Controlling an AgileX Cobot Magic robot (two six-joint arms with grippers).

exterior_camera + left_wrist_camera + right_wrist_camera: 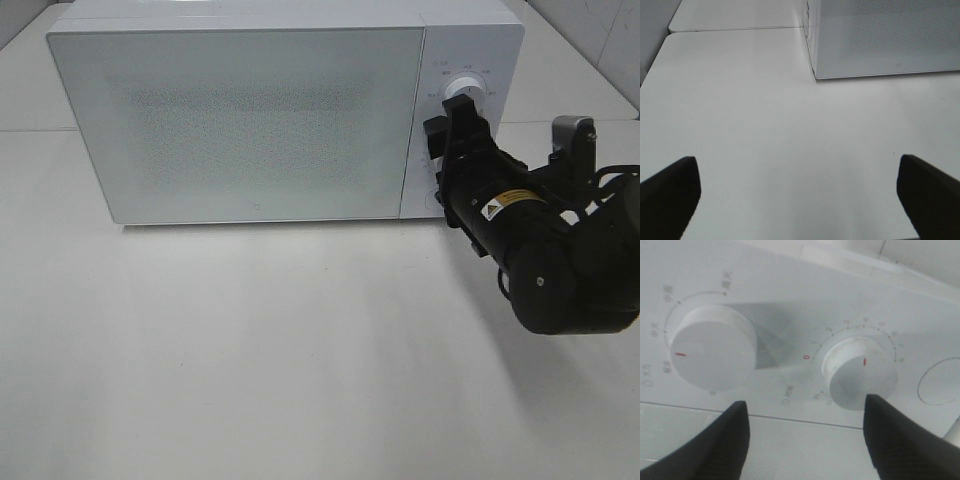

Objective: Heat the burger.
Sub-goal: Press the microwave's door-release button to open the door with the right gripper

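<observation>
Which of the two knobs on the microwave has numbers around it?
The knob next to the round button: numbers run around it from a red zero. The other knob has only word labels around it.

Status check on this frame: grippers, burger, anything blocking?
Left gripper open over white table. Right gripper open at round white numbered knob. Burger not visible; white box-shaped microwave door closed. Nothing blocking seen.

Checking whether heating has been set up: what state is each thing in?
White box-shaped microwave oven, door shut.
Round white numbered dial, red mark off zero.
Round white unnumbered dial, setting unreadable.
Left gripper, fingers open, empty.
Right gripper, fingers open, empty, by the dials.
</observation>
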